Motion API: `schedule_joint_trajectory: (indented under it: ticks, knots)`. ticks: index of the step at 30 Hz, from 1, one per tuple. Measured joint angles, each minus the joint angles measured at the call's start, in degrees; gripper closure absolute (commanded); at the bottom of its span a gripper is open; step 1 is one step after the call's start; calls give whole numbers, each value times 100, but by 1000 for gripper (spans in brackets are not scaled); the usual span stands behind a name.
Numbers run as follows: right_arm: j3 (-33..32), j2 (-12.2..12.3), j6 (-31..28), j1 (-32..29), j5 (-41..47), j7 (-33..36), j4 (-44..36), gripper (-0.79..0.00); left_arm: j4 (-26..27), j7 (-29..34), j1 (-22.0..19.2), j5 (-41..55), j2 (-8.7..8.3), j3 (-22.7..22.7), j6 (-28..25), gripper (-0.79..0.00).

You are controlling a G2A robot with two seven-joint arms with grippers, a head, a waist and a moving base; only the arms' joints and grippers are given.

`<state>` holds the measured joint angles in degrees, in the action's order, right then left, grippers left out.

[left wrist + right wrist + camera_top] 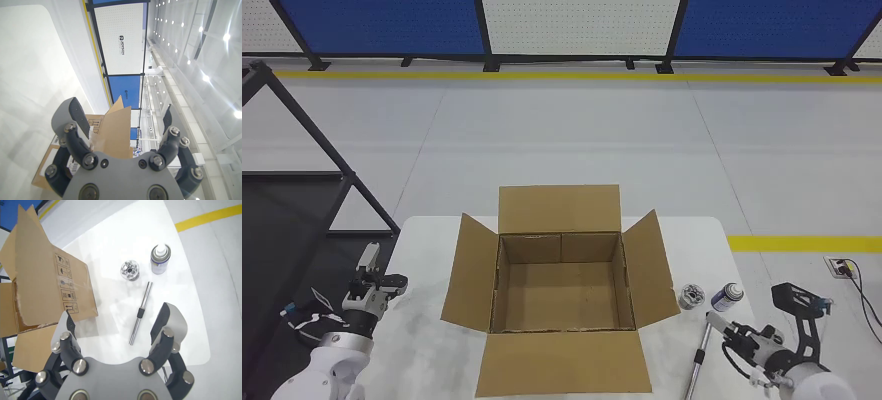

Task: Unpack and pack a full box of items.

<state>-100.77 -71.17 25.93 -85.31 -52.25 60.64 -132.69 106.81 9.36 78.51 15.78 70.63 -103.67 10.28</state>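
The cardboard box (560, 295) sits in the middle of the surface (432, 340) with all four flaps splayed. Its right flap nearly reaches a metal spool (130, 270). An upright spray can (160, 260) stands just beside the spool, close to the surface's right edge. A steel rod (145, 294) with a black collar lies nearer the front right corner, its near end cut off in the top view. Bare room lies left of the box. The box floor looks empty, though the near wall hides the strip just behind it. The left jaws hang wide open, holding nothing, by the left edge and well apart from the left flap. The right jaws, equally wide and empty, hover near the rod's far end without touching it.
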Motion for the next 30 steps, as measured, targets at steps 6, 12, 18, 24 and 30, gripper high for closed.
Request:
schedule_joint_trajectory:
  ticks: [6,12,18,24,30]
  knots:
    - [1,-1,6,5,4,19,13,-785,0,0,0,0,0,0,0,-785]
    - [1,0,6,5,4,19,13,-785,0,0,0,0,0,0,0,-785]
    - [24,-12,-188,-24,309,-248,-28,-785,129,343,10,134,-16,-3,-46,-785]
    - [-139,-32,-298,218,1288,-528,138,-785,55,1247,-139,359,-90,-203,-117,-785]
    - [-331,-54,-841,447,2653,-946,357,-785,-33,2578,-191,49,-217,-294,-485,-785]
